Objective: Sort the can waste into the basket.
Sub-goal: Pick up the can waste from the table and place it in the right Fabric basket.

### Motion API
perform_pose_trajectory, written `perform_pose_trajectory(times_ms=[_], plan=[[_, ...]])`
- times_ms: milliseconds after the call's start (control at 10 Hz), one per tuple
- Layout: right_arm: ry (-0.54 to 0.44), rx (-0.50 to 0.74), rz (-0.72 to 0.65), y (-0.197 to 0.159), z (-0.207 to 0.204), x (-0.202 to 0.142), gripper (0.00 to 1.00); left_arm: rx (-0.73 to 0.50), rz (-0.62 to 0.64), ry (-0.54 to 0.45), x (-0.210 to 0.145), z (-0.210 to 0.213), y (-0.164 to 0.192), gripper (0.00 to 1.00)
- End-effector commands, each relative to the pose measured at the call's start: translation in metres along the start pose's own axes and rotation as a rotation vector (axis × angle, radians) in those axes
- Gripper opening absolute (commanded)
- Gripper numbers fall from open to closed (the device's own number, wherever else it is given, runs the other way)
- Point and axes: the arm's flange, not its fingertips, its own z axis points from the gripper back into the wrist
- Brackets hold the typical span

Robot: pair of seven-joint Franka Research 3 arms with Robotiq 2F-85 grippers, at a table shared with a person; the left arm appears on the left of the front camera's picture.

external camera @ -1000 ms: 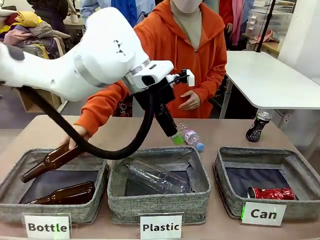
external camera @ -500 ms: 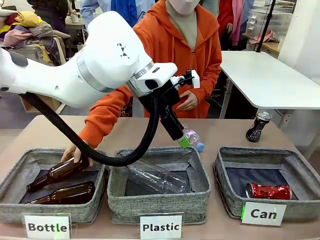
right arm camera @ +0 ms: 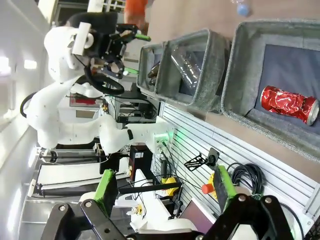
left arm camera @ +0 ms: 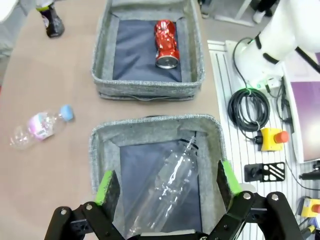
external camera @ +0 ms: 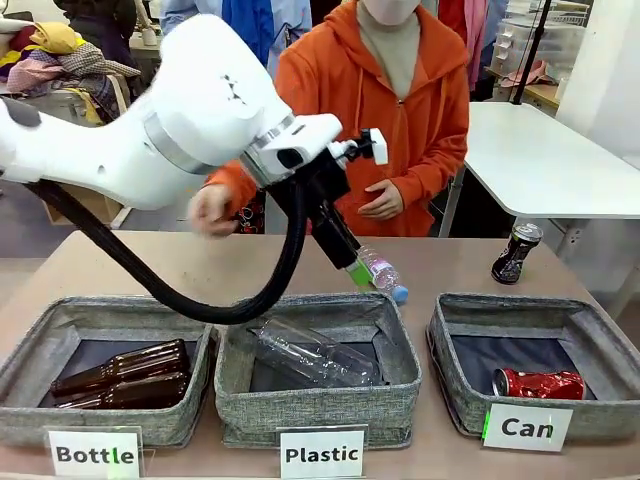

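Left gripper (left arm camera: 166, 179) hangs wide open, empty; right gripper (right arm camera: 164, 182) also spread, empty; red can (external camera: 540, 384) lies in the basket (external camera: 520, 303), black can (external camera: 516, 252) stands beyond it

Tan counter (external camera: 90, 270) in the foreground; a white table (external camera: 540, 165) stands behind it at picture right, beside a white wall (external camera: 620, 70). Heap of coloured clothes (external camera: 55, 55) on furniture at far left, grey floor (external camera: 15, 230) below it. Lighting even, indoor.
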Motion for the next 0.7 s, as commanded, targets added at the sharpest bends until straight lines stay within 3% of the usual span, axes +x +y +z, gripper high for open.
perform_pose_trajectory(times_ms=[0, 100, 200, 400, 500, 600], plan=[[0.008, -0.006, 0.017, 0.011, -0.005, 0.008, 1.0, 0.021, 0.036, -0.053, -0.031, 0.044, -0.01, 1.0], [0.037, 0.015, 0.041, 0.016, -0.017, 0.014, 1.0, -0.013, 0.113, -0.074, -0.051, 0.076, -0.008, 1.0], [0.089, 0.045, 0.063, 0.021, -0.037, 0.023, 1.0, 0.073, 0.254, -0.122, -0.077, 0.112, -0.004, 1.0], [0.217, 0.146, 0.103, 0.037, -0.092, 0.044, 1.0, 0.151, 0.588, -0.34, -0.145, 0.175, -0.016, 1.0], [0.279, 0.241, 0.079, 0.041, -0.117, 0.054, 1.0, 0.094, 0.746, -0.462, -0.178, 0.195, -0.022, 1.0], [0.344, 0.34, 0.005, 0.043, -0.138, 0.057, 1.0, 0.224, 0.995, -0.592, -0.216, 0.206, -0.026, 1.0]])
